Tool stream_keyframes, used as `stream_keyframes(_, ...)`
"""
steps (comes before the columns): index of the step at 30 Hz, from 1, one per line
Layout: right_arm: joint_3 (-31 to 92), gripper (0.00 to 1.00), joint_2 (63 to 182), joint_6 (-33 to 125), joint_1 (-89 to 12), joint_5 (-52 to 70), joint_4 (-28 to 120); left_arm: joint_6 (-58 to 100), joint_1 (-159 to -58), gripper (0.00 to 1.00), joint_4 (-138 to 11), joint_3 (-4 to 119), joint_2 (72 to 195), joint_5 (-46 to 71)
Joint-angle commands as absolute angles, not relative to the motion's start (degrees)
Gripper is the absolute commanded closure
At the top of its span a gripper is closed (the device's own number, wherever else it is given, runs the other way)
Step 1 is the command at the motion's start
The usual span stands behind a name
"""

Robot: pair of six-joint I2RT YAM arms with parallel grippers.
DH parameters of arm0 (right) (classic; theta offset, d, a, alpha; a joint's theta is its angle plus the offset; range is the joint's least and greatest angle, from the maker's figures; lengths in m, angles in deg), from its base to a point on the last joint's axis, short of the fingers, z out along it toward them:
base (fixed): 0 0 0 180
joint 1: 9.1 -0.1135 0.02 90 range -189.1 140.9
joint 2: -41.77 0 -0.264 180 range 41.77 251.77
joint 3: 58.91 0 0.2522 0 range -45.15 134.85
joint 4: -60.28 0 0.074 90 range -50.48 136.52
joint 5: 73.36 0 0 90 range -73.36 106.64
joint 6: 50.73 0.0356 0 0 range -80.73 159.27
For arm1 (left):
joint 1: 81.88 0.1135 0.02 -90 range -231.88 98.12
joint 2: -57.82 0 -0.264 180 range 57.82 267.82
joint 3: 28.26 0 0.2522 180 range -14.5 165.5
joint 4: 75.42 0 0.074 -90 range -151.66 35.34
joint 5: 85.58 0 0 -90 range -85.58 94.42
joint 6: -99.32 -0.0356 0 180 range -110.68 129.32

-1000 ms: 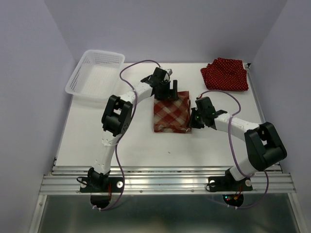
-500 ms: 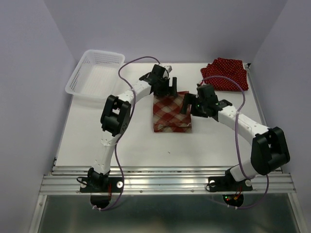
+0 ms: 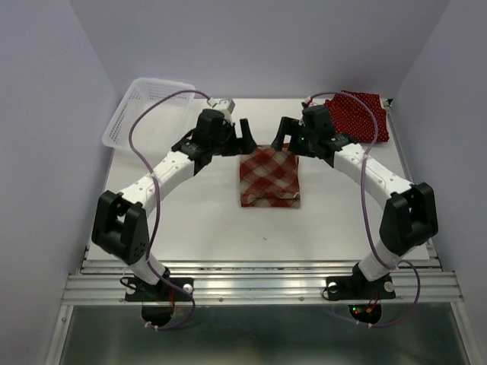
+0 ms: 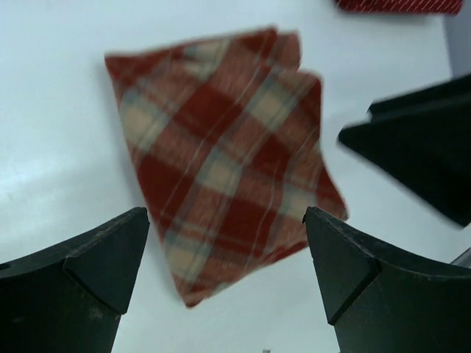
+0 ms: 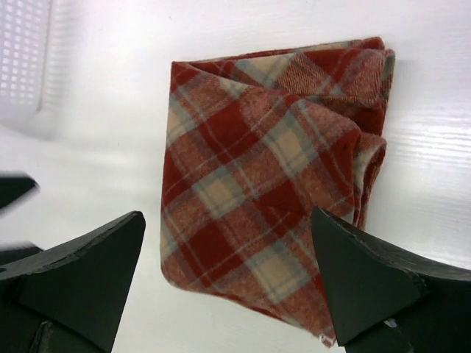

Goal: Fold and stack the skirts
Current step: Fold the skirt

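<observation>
The plaid skirt (image 3: pixel 268 179) lies folded into a rough rectangle near the middle of the white counter (image 3: pixel 213 220). It is flat, and its layered edges show along the right side in the right wrist view. Nothing rests on it and nothing grips it.

The left gripper (image 3: pixel 242 134) hangs just behind the skirt's back left corner. It is spread wide and empty, and its two dark fingers (image 4: pixel 96 272) frame the cloth from above in its own camera. The right gripper (image 3: pixel 286 135) hangs just behind the back right corner. It too is released and wide apart with nothing between its fingers (image 5: pixel 368 279), and the skirt sits below the gap. The two grippers face each other across the skirt's back edge, close together but apart.

The dark red polka-dot cloth (image 3: pixel 359 115) sits bunched in the back right corner of the counter, well apart from the plaid skirt and partly hidden by the right arm. I cannot tell how many pieces it holds. A white mesh basket (image 3: pixel 149 114) stands in the back left corner, overhanging the counter's edge.
</observation>
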State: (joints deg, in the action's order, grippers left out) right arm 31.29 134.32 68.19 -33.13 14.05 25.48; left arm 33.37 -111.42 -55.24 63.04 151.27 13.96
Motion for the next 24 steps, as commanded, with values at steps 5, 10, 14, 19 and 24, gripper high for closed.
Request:
stream_keyframes(5,40.4,0.00,145.5,69.3,-31.9,12.0,28.1,35.9,-114.6,0.01,-64.9,45.9,148.1,20.1)
stream_keyframes(10,42.6,0.00,151.3,70.3,-30.7,12.4,28.1,33.2,-118.9,0.01,-68.1,45.3,147.6,20.5)
stream_keyframes(14,43.4,0.00,154.3,70.3,-29.7,12.6,28.0,31.8,-119.4,0.01,-68.8,45.6,150.7,20.4)
stream_keyframes(19,44.3,0.00,158.8,70.1,-29.1,11.3,28.0,30.2,-119.4,0.01,-68.0,46.4,156.7,21.6)
stream_keyframes(24,45.5,0.00,161.9,69.8,-27.9,10.2,28.0,29.2,-120.5,0.01,-69.1,42.7,158.8,24.5)
